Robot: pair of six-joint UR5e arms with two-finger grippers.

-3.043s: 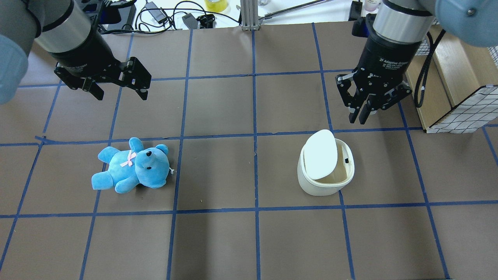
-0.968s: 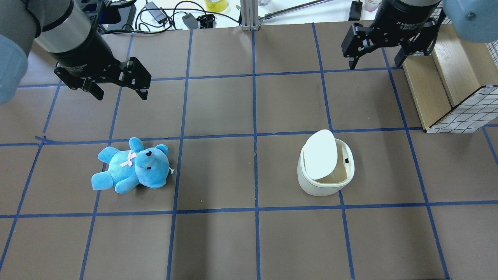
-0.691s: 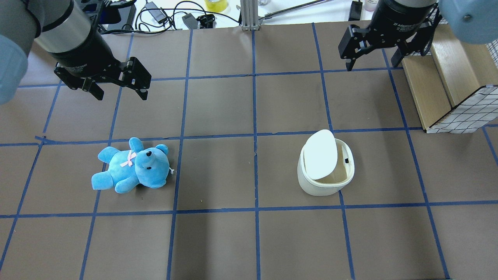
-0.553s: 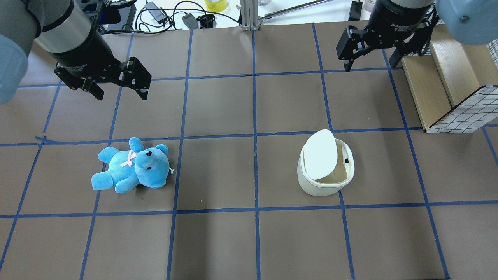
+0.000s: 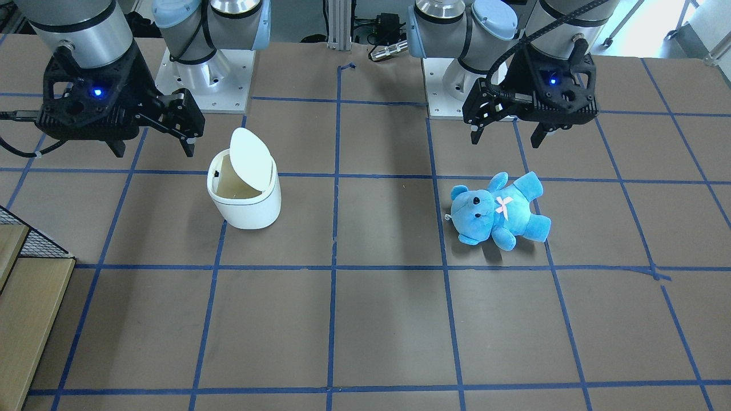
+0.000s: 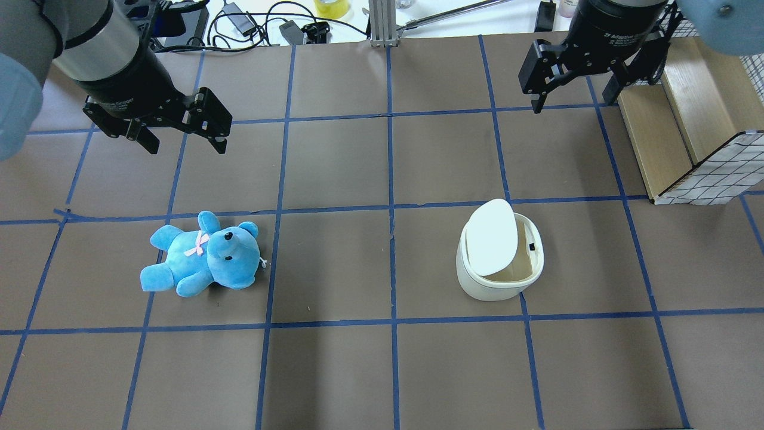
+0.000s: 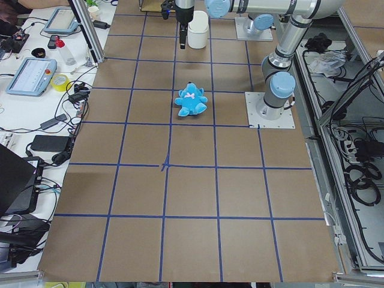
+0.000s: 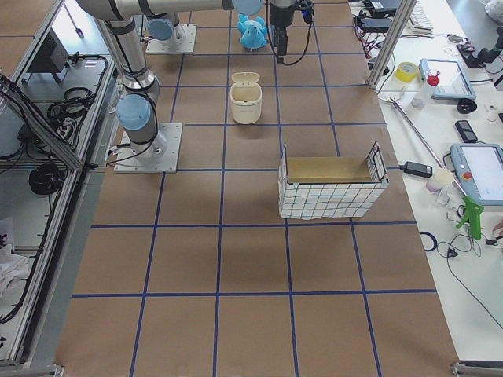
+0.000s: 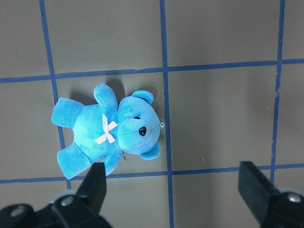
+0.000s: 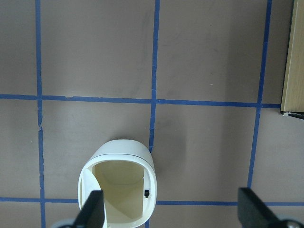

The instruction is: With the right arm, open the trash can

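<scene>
Right claw [image 6: 572, 105] gapes wide, empty, raised well apart from trash can [image 6: 498, 278], which sits toward tabletop [image 6: 334, 167] centre; lid [image 6: 490, 237] already tipped up.

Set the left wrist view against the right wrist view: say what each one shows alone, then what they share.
Only the left wrist view shows the blue teddy bear, lying face-up. Only the right wrist view shows the trash can, its tan inside exposed, and a strip of the wooden box at the edge. Both show the brown table with blue tape lines, and an open claw at the bottom: the left claw and the right claw, each holding nothing.
</scene>
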